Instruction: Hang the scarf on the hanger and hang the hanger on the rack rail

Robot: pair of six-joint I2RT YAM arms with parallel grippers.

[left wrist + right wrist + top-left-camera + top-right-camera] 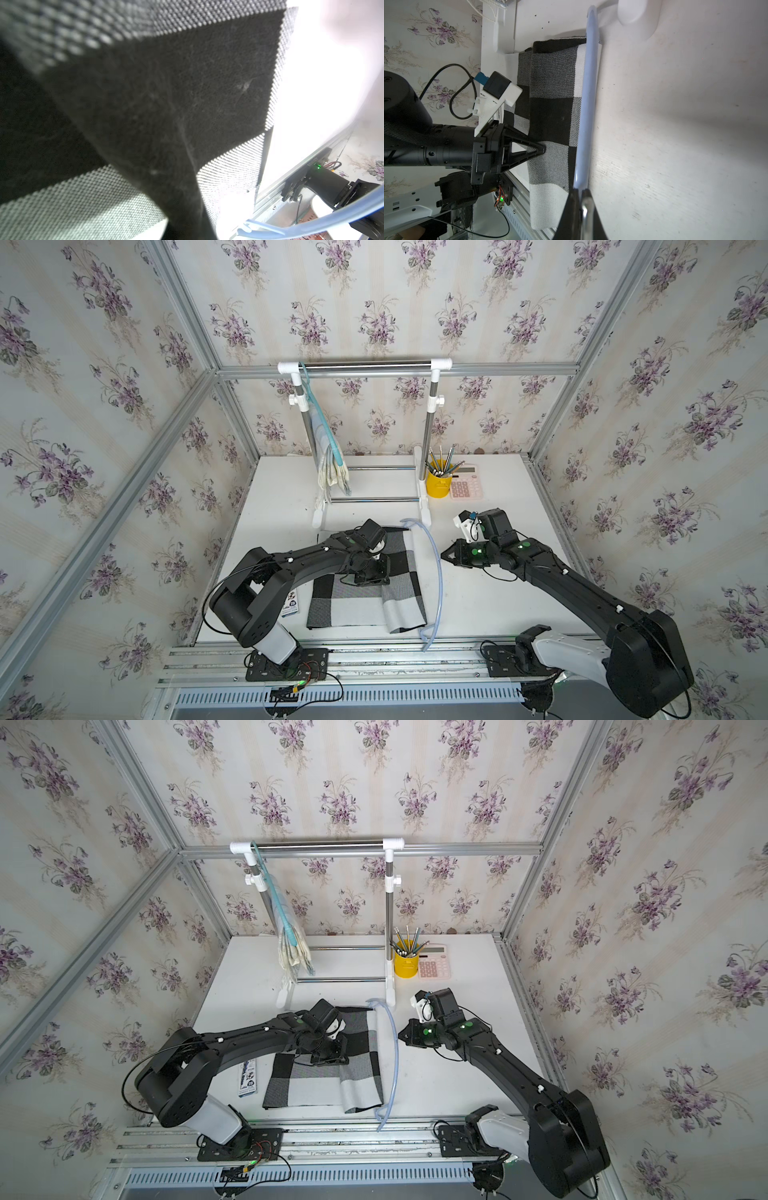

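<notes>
The scarf (361, 601) lies flat on the counter (498, 605), the hanger (439, 572) stretched front-to-back along its right edge, where the right fingers (580, 200) are closed on its bar while the left fingers (542, 150) pinch the cloth shut.

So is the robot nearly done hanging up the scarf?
Not far yet. Done: the blue hanger is held up beside the edge of the checked scarf on the table. In hand: the right pincer is shut on the hanger and the left pincer pinches the scarf. Left: drape the scarf over the hanger, then probably hook it on the rail.
</notes>
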